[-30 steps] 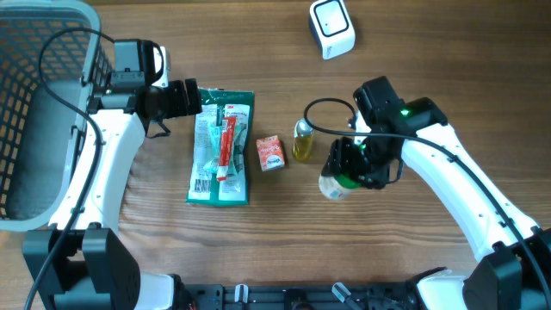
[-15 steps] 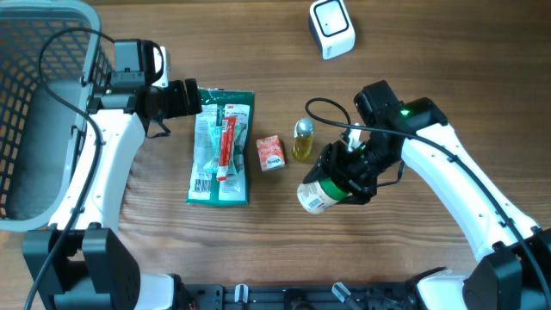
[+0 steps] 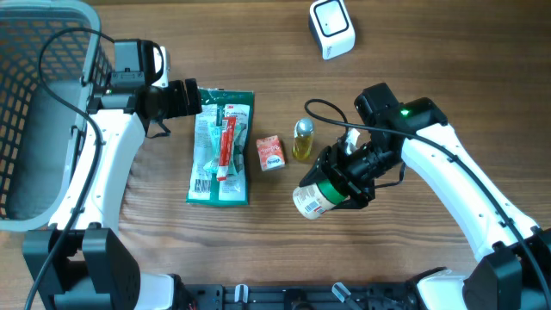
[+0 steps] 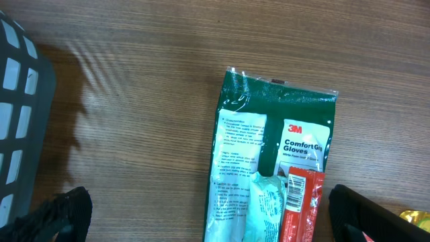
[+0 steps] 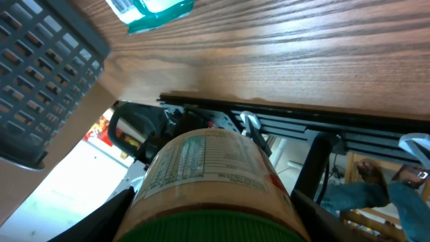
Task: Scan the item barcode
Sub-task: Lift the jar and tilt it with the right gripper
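The right gripper [image 3: 346,175] is clenched on a green-lidded jar [image 3: 312,199], grasping it at the lid end. The jar lies on its side above the bench [image 3: 387,267], its labelled body sticking out toward the front-left. It is just in front of a small yellow bottle [image 3: 302,140] and well apart from the white scanner [image 3: 331,27]. The left gripper [image 3: 191,97] is spread wide and empty at the gloves pack [image 3: 221,146]. The jar's print includes a barcode, and the jar fills most of the wrist view.
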